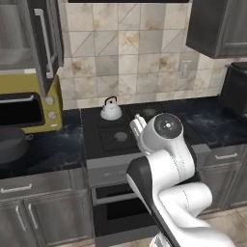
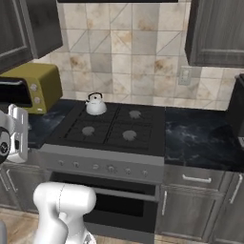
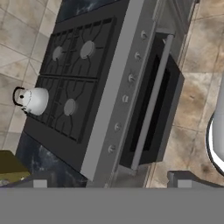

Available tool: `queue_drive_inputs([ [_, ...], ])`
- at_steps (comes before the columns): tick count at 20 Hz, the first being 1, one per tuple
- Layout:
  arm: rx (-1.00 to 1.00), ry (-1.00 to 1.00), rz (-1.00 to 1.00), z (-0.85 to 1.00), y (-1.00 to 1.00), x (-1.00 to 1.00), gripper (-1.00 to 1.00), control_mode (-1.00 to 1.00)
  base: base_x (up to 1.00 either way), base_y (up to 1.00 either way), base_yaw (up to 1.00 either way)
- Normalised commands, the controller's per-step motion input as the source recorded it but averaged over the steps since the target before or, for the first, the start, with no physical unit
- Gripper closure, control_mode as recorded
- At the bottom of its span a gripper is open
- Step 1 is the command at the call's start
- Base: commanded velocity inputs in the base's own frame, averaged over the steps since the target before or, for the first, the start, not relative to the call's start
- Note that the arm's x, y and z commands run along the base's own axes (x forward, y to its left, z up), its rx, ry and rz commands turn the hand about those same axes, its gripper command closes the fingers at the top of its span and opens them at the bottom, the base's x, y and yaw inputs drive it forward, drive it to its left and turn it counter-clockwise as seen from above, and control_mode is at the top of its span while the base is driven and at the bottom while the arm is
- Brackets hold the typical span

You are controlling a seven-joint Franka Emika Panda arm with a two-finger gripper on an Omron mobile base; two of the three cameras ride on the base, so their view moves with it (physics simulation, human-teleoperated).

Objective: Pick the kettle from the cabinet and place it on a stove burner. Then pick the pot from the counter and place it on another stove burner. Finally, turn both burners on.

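The silver-white kettle stands upright on the back-left burner of the black cooktop. The other burners are bare. The dark pot sits on the counter left of the stove, below the microwave. My gripper hovers open and empty in front of the stove. It looks down on the cooktop and the knob row. The cabinet stands open at the upper left, its door swung out.
A yellow microwave stands on the left counter under the cabinet. A dark appliance stands at the far right of the counter. The oven door and drawers lie below. A second wall cabinet hangs at the upper right.
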Motion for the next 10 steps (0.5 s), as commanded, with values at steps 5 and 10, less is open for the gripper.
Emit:
queue_drive_inputs([
  [5, 0.00, 0.00, 0.00, 0.00, 0.00, 0.00, -1.00, 1.00, -0.23, 0.48, 0.00],
  [10, 0.00, 0.00, 0.00, 0.00, 0.00, 0.00, -1.00, 1.00, -0.24, 0.48, 0.00],
])
